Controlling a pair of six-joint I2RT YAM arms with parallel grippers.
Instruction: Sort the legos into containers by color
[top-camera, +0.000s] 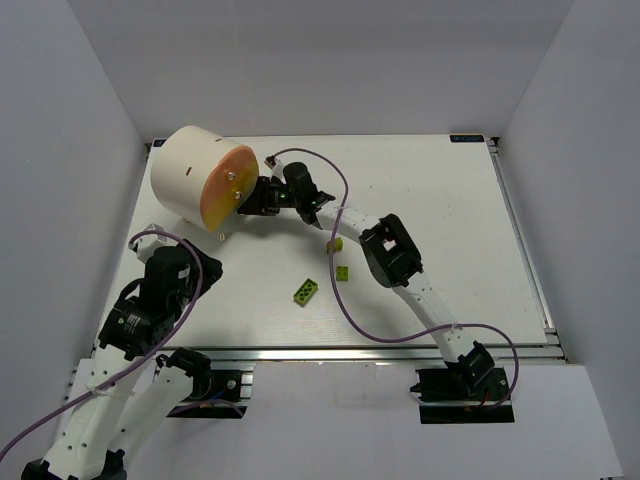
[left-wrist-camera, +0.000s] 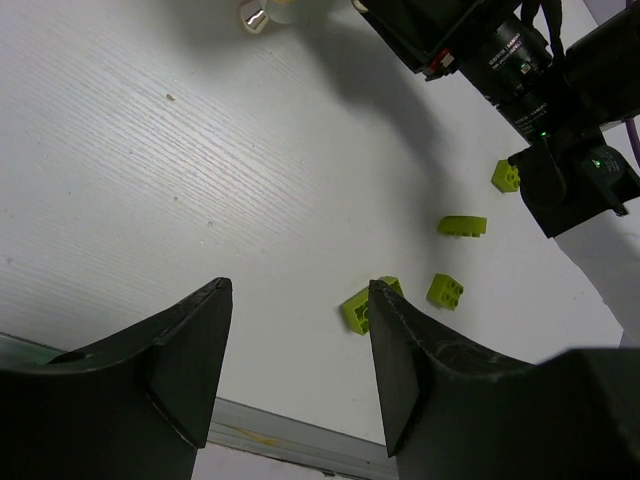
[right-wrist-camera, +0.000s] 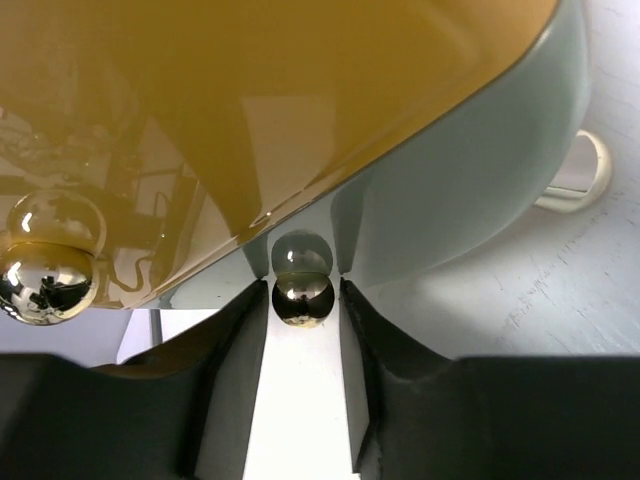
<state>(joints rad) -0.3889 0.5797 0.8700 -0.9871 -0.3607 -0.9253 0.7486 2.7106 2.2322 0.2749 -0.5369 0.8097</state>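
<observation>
White bench (top-camera: 450, 250), white walls all round. The right tool (right-wrist-camera: 304, 300) pinches a small knob (right-wrist-camera: 303, 285) on the orange-faced drum (top-camera: 185, 170); the left tool (left-wrist-camera: 300, 340) hangs open, yellow-green legos (left-wrist-camera: 461, 226) lying beyond it.

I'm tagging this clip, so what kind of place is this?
Probably a robotics lab test cell: a white table boxed in by plain walls, two arms bolted to its edge, and a drum with legos as props.

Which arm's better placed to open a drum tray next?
Right. Its fingers flank a small knob on the drum's grey-green bottom section; the left fingers hang open over the table by yellow-green legos.
</observation>
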